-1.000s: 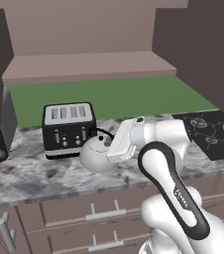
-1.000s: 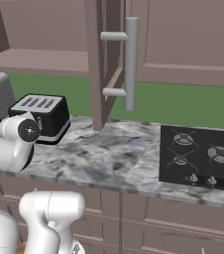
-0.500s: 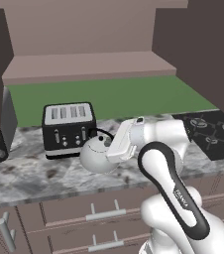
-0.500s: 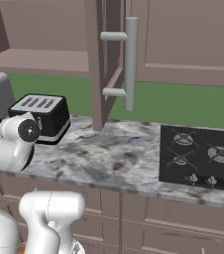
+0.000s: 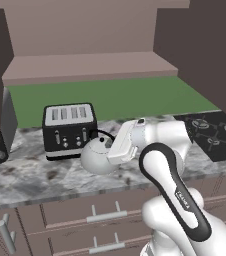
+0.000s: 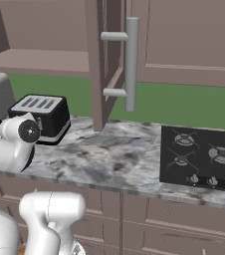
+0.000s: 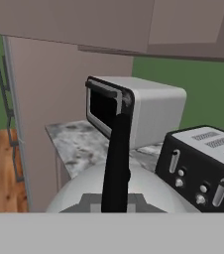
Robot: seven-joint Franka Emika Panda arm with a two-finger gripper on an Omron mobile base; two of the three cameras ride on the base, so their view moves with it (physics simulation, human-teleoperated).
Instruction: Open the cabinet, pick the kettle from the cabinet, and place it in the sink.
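- Claw is clamped tight on the kettle by its thin black handle.
- Kettle's held up over the marbled counter, just in front of the black toaster.
- Cabinet door hangs open above the counter, near the stovetop.

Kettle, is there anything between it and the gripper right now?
No. The gripper is shut on the kettle, clamping its black arched handle, above the counter in front of the black toaster. Nothing stands between them.
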